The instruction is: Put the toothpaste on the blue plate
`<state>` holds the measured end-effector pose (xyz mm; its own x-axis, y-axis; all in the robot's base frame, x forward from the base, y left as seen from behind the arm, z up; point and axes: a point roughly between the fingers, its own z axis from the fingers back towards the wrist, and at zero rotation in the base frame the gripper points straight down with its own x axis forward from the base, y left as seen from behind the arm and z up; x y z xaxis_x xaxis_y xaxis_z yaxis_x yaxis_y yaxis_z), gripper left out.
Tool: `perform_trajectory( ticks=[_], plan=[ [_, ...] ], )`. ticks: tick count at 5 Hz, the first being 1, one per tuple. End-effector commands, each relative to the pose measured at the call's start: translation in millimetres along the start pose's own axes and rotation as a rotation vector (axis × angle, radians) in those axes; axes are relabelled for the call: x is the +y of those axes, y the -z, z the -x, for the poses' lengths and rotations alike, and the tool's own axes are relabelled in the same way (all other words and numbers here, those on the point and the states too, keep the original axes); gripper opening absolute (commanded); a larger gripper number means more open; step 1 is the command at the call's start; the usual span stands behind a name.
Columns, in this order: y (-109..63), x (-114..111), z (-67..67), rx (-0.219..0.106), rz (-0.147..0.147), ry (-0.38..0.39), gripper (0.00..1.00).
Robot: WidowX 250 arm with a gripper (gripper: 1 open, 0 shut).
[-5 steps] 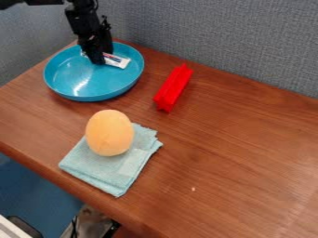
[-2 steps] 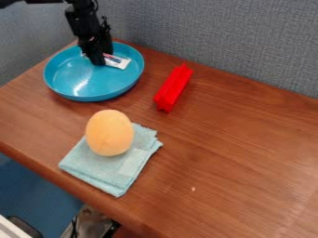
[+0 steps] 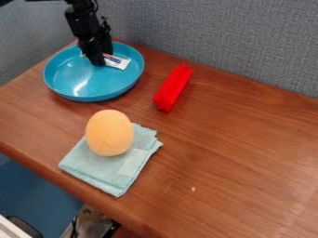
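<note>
The blue plate (image 3: 65, 85) sits at the back left of the wooden table. The toothpaste (image 3: 118, 62), a small white tube with red and blue print, lies inside the plate near its far right rim. My black gripper (image 3: 96, 56) points straight down into the plate, its fingertips at the tube's middle. The dark fingers hide that part, so whether they clamp the tube or just stand around it does not show.
A red bar (image 3: 173, 86) lies just right of the plate. An orange egg-shaped object (image 3: 110, 132) rests on a pale teal folded cloth (image 3: 121, 169) near the table's front edge. A grey wall runs behind the table.
</note>
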<state>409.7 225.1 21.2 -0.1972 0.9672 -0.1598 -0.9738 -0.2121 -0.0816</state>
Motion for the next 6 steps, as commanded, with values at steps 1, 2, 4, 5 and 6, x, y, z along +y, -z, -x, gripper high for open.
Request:
perform_trajectory(
  ticks=[1,2,4,5,6],
  plan=[
    [-15.8,5.6,-11.7,-0.029,0.018,-0.018,0.0],
    [-14.1,7.1,-13.4,-0.03,0.015,-0.022,0.0],
    [-10.3,9.5,-17.1,-0.034,0.011,-0.03,0.0],
    [-8.3,10.7,-19.1,-0.036,0.008,-0.034,0.0],
    [-6.5,11.9,-21.1,-0.039,0.006,-0.038,0.0]
  ],
)
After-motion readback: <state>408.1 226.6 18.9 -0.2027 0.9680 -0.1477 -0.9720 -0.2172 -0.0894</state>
